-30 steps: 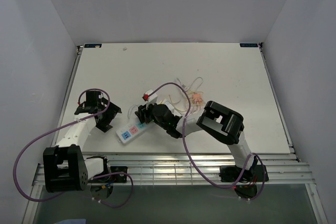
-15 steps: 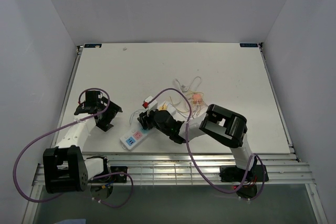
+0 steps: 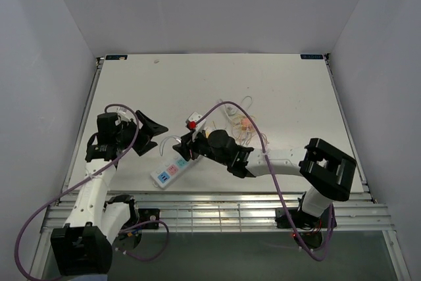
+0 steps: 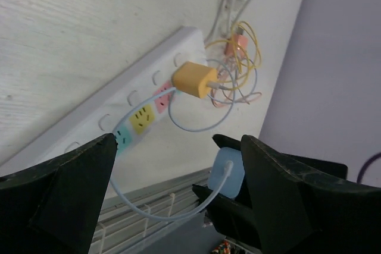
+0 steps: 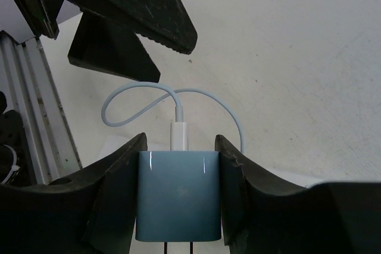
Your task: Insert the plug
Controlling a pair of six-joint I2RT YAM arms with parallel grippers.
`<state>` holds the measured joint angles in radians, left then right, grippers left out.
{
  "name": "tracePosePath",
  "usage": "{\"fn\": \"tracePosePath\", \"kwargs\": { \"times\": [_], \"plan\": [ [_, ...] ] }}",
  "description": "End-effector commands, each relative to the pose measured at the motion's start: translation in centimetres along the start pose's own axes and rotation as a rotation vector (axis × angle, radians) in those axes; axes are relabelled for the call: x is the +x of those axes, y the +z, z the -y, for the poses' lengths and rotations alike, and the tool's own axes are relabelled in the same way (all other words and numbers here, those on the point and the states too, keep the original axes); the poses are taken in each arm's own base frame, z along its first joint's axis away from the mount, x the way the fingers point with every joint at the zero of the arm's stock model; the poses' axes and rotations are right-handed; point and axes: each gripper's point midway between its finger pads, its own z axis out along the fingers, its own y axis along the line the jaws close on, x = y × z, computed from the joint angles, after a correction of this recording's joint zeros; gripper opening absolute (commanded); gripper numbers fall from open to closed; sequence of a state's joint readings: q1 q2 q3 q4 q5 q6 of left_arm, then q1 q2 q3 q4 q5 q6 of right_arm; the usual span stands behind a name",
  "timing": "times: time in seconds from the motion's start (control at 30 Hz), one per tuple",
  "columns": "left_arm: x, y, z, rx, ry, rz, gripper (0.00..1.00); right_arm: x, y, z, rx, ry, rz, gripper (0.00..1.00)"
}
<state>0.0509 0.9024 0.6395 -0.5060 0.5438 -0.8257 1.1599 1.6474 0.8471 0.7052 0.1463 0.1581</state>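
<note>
The job is about halfway through: the plug is picked up but not yet seated. The right gripper (image 5: 180,141) is clamped partway closed on the sides of the square pale-blue plastic charger plug (image 5: 178,194), whose thin white cable (image 5: 140,102) loops out of the top. In the left wrist view the plug hangs clear of the long white power strip with coloured sockets (image 4: 89,117), at about 5 o'clock from it, so no prong has entered a socket.

The strip lies slantwise on the white table (image 3: 263,83), running from 7 o'clock toward 1 o'clock beneath the right gripper. A small orange cube charger (image 4: 193,80) already sits in one of its sockets; the blue, yellow and pink sockets beside it look free. A loose tangle of thin yellow and white wires (image 4: 238,57) lies at the strip's far end, at about 1 o'clock.

The left gripper (image 3: 154,137) hangs at 9 o'clock from the right one, jaws spread wide and holding nothing, near the strip without touching it.

What is left, as I judge it: bring the plug over a free socket, square up its prongs and press it home, perhaps with the left gripper steadying the strip.
</note>
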Motion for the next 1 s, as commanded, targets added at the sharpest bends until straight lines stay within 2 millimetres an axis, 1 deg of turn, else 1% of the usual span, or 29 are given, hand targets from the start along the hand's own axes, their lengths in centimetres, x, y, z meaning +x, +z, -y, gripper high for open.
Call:
{"fn": "tracePosePath", "kwargs": {
  "times": [0.0, 0.17, 0.23, 0.3, 0.33, 0.4, 0.43, 0.5, 0.53, 0.57, 0.6, 0.63, 0.67, 0.7, 0.77, 0.8, 0.83, 0.87, 0.9, 0.93, 0.97],
  "plan": [
    [1.9, -2.3, 4.4, 0.221, 0.112, -0.076, 0.98, -1.2, -1.7, -1.6, -0.075, 0.025, 0.017, 0.08],
    [2.8, -4.5, 7.1, 0.348, 0.189, -0.074, 0.98, -1.7, -2.5, -1.3, -0.048, 0.023, 0.014, 0.08],
    [3.2, -5.1, 7.7, 0.377, 0.216, -0.076, 0.98, -1.8, -2.7, -1.2, -0.040, 0.021, 0.014, 0.08],
    [3.7, -5.0, 7.7, 0.384, 0.230, -0.096, 0.98, -2.3, -2.8, -1.3, -0.043, 0.023, 0.024, 0.08],
    [4.5, -4.9, 7.8, 0.393, 0.249, -0.130, 0.98, -2.5, -2.8, -1.3, -0.043, 0.025, 0.029, 0.08],
    [5.3, -4.6, 7.7, 0.394, 0.267, -0.165, 0.98, -2.9, -2.9, -1.3, -0.033, 0.033, 0.033, 0.08],
    [6.3, -4.3, 7.7, 0.397, 0.286, -0.202, 0.98, -3.3, -2.8, -1.2, -0.024, 0.038, 0.038, 0.08],
    [7.0, -3.9, 7.6, 0.380, 0.305, -0.216, 0.97, -3.4, -2.9, -1.0, -0.008, 0.039, 0.036, 0.08],
    [8.2, -3.5, 7.8, 0.376, 0.324, -0.253, 0.95, -3.7, -2.9, -0.9, -0.003, 0.040, 0.040, 0.08],
    [8.5, -3.3, 7.8, 0.365, 0.328, -0.261, 0.90, -3.9, -3.0, -0.8, 0.006, 0.040, 0.040, 0.08],
    [8.6, -2.8, 7.6, 0.343, 0.327, -0.257, 0.71, -4.4, -3.1, -0.4, 0.028, 0.039, 0.047, 0.08],
    [8.9, -2.7, 7.7, 0.340, 0.330, -0.265, 0.56, -4.5, -3.2, -0.2, 0.038, 0.037, 0.046, 0.08],
    [9.2, -2.4, 7.7, 0.333, 0.331, -0.284, 0.43, -4.5, -3.3, -0.1, 0.045, 0.037, 0.041, 0.08],
    [9.1, -2.4, 7.8, 0.329, 0.326, -0.278, 0.26, -4.3, -3.6, 0.2, 0.060, 0.031, 0.031, 0.08],
    [8.5, -2.7, 8.7, 0.339, 0.337, -0.245, 0.13, -3.7, -3.9, 0.5, 0.074, 0.026, 0.010, 0.08],
    [8.2, -2.8, 9.0, 0.337, 0.335, -0.226, 0.09, -2.9, -4.4, 0.8, 0.083, 0.023, -0.014, 0.08],
    [7.8, -2.8, 9.3, 0.331, 0.341, -0.205, 0.02, -2.5, -4.7, 1.0, 0.094, 0.020, -0.023, 0.08],
    [7.4, -3.3, 10.1, 0.343, 0.356, -0.191, 0.00, -2.0, -5.0, 1.3, 0.106, 0.020, -0.036, 0.08],
    [7.2, -3.4, 10.3, 0.345, 0.360, -0.185, 0.00, -2.2, -5.5, 1.4, 0.112, 0.020, -0.035, 0.08],
    [7.0, -3.5, 10.6, 0.345, 0.370, -0.178, 0.00, -1.2, -6.0, 1.8, 0.125, 0.017, -0.059, 0.08],
    [6.8, -3.7, 11.1, 0.350, 0.377, -0.176, 0.00, -1.0, -6.3, 1.9, 0.129, 0.015, -0.063, 0.08]
  ]
}}
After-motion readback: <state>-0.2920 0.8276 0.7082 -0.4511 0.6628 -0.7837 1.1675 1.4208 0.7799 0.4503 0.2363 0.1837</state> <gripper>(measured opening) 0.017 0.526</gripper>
